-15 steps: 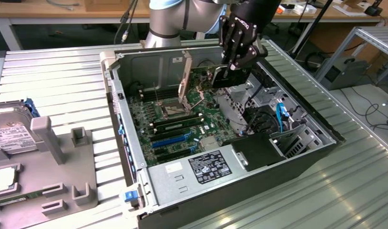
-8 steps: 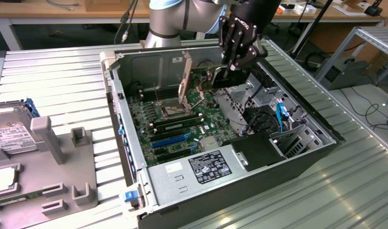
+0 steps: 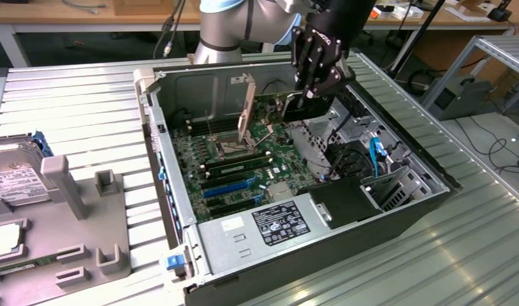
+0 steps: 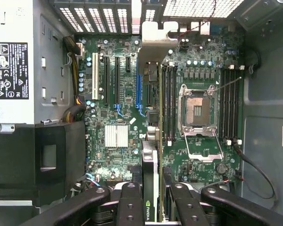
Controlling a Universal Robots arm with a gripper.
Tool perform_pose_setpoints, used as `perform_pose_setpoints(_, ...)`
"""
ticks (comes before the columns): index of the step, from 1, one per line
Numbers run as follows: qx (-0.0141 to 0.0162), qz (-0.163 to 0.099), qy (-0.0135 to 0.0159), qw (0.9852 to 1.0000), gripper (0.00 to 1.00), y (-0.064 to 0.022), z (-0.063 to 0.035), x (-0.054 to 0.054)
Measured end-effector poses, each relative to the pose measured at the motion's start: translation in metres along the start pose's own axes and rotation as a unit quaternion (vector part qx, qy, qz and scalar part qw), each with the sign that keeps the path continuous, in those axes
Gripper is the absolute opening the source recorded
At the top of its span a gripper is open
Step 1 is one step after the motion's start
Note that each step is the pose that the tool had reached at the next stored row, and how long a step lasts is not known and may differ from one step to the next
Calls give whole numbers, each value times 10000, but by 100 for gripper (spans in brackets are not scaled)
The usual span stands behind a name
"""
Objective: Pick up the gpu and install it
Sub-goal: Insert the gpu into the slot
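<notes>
Fingers (image 4: 131, 202) of the gripper (image 4: 151, 200) clamp the gpu (image 4: 150, 162) by its upper edge, holding it edge-down over the motherboard (image 4: 118, 94). It looks light and rigid but fragile, best held by the board edge, clear of fan and contacts

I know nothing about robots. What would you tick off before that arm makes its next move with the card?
1. gpu gripped by the tool: ok, clamped between its fingers.
2. case open: ok, motherboard exposed.
3. Card running parallel to the slots: ok, judged from the wrist view.
4. Card exactly over the blue slot: cannot tell.
5. Card seated in a slot: not ok, it hangs above the board.
</notes>
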State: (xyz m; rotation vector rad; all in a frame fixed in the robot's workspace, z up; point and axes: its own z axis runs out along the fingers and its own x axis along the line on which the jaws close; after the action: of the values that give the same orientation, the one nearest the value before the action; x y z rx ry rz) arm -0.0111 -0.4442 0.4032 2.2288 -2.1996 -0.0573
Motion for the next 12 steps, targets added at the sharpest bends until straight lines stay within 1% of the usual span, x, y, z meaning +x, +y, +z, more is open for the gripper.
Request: perform_pose_setpoints(12,0,0,-4,10000,27,-3,88,2)
